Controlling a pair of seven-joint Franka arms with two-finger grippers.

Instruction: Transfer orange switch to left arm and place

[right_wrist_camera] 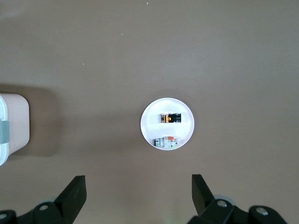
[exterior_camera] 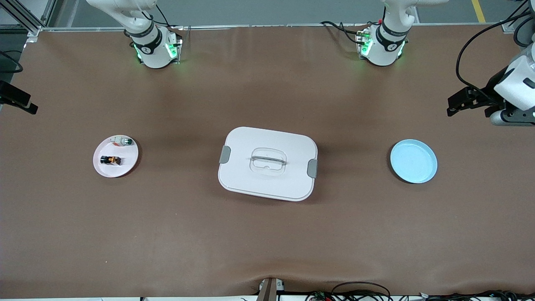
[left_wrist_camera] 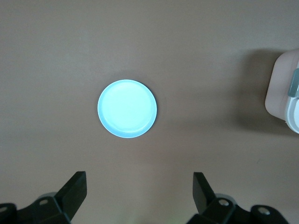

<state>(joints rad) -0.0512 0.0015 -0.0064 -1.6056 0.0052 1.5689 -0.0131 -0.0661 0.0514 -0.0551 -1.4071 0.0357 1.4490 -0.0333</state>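
Overhead, the left end effector (left_wrist_camera: 138, 196) hangs with its fingers (left_wrist_camera: 74, 189) spread wide and empty, high above the desk (exterior_camera: 267, 234) over the blue plate (exterior_camera: 413, 161) at the left arm's end. Likewise the right end effector (right_wrist_camera: 138, 196) hangs wide apart and empty over the pink plate (exterior_camera: 129, 165) at the right arm's end. On that plate lies the orange switch (exterior_camera: 110, 160), with a small white green-capped component (exterior_camera: 124, 141) beside it. Between the two plates sits the box (exterior_camera: 267, 163), lid on.
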